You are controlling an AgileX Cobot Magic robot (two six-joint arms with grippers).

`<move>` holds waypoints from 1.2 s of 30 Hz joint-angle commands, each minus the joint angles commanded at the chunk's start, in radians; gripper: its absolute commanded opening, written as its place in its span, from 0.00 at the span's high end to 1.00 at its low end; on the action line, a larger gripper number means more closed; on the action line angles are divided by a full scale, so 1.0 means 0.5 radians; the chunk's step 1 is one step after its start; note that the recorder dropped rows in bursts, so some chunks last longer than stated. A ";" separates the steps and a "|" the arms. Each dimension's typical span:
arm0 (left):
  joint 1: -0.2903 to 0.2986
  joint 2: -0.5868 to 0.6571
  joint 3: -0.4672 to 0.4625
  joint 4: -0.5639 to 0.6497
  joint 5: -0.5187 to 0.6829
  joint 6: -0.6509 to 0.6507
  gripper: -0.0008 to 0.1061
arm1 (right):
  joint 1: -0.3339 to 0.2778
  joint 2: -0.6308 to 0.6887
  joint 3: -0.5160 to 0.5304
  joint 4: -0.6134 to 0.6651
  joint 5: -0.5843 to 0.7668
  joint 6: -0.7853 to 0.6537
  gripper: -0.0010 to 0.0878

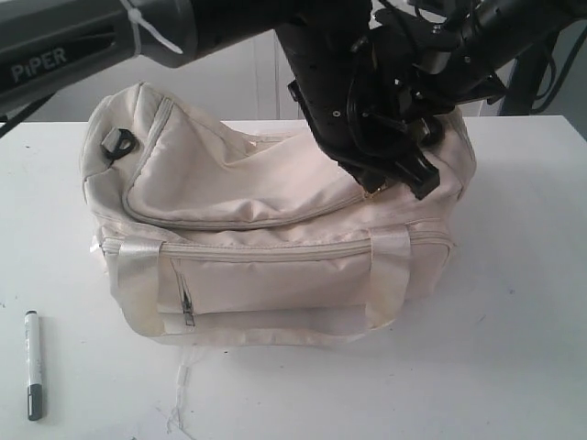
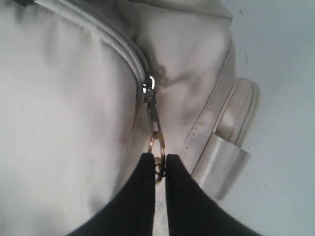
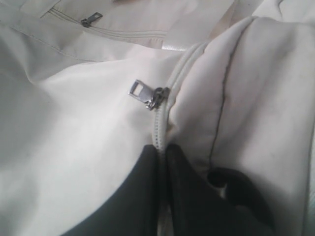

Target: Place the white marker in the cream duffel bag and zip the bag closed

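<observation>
At the table's (image 1: 514, 321) middle, cream duffel bag (image 1: 275, 211), left gripper (image 2: 158, 158) pinched shut on the gold zip-pull ring (image 2: 156, 146), right gripper (image 3: 161, 150) closed tight on the bag's zip seam (image 3: 158, 129) just beside a silver slider (image 3: 156, 98), white marker (image 1: 33, 364) lying apart near the table's front left corner

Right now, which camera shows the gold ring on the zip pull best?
The left wrist view: the gold ring sits mid-frame, pinched in the left claw on the cream duffel bag. The exterior view shows only a glint under the arms. The right wrist view shows no ring, just a silver pull.
</observation>
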 joint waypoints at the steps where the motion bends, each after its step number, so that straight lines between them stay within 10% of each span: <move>1: 0.000 0.000 0.000 0.000 0.014 0.000 0.99 | 0.000 0.000 0.000 0.000 0.000 0.000 0.99; 36: 0.000 -0.108 0.092 -0.048 0.341 0.171 0.99 | -0.056 0.000 0.000 0.016 -0.131 0.127 0.99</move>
